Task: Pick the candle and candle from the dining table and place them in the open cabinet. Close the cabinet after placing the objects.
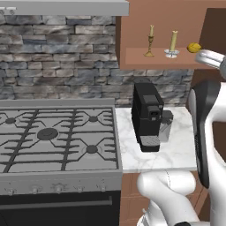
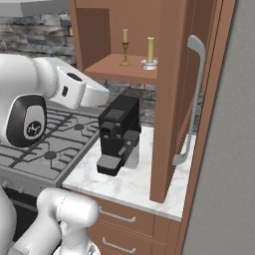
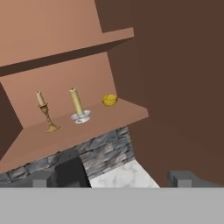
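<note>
Both candles stand on the bottom board of the open cabinet [image 3: 65, 26]. The candle on the brass candlestick [image 3: 45, 113] is at the left, nearer the cabinet's left wall, and the candle in the silver dish holder [image 3: 78, 106] stands just beside it to the right, apart from it and upright. Both sit back from the board's front edge. Further right along the same board, toward its right end, lies a small yellow lemon-like lump [image 3: 110, 99], near the dish holder but not touching it. The inner shelf [image 3: 70, 46] above them is bare where it shows.

The cabinet door [image 2: 172, 99] stands swung out over the right end of the marble counter [image 2: 134, 182], its silver bar handle [image 2: 191, 99] facing right.

The gripper [image 3: 111, 178] hangs in front of the cabinet and about level with its bottom board, its jaws spread wide with nothing between them.

Below the cabinet, a black coffee machine [image 1: 148, 117] sits toward the counter's back edge, beside the gas stove [image 1: 53, 137].
</note>
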Controlling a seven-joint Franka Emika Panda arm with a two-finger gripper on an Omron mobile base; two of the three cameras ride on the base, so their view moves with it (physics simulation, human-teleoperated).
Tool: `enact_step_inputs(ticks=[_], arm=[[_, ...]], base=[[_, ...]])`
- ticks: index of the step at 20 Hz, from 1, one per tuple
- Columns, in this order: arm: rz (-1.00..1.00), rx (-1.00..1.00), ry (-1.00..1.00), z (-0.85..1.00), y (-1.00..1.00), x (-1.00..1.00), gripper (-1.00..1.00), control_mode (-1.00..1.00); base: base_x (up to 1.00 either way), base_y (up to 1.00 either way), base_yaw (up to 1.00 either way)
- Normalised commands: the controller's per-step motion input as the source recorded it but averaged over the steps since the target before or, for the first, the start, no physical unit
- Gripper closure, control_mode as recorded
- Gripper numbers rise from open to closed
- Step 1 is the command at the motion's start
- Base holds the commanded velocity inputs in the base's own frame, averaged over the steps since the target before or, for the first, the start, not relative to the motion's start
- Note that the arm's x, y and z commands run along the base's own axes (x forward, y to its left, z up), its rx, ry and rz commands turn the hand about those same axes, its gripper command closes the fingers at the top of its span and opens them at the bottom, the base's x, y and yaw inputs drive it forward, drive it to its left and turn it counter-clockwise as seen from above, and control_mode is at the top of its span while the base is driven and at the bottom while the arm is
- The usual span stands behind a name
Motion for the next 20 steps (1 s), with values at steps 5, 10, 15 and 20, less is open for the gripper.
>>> enact_step_inputs(ticks=[5, 10, 15, 20], arm=[[0.00, 0.00, 0.00, 0.00, 0.08, -0.27, -1.00, -1.00], [0.00, 0.00, 0.00, 0.00, 0.07, -0.28, -1.00, -1.00], [0.00, 0.00, 0.00, 0.00, 0.10, -0.27, -1.00, -1.00], [0.00, 0.00, 0.00, 0.00, 0.10, -0.25, -1.00, -1.00]], base=[[0.00, 0.00, 0.00], [0.00, 0.00, 0.00], [0.00, 0.00, 0.00], [0.00, 0.00, 0.00]])
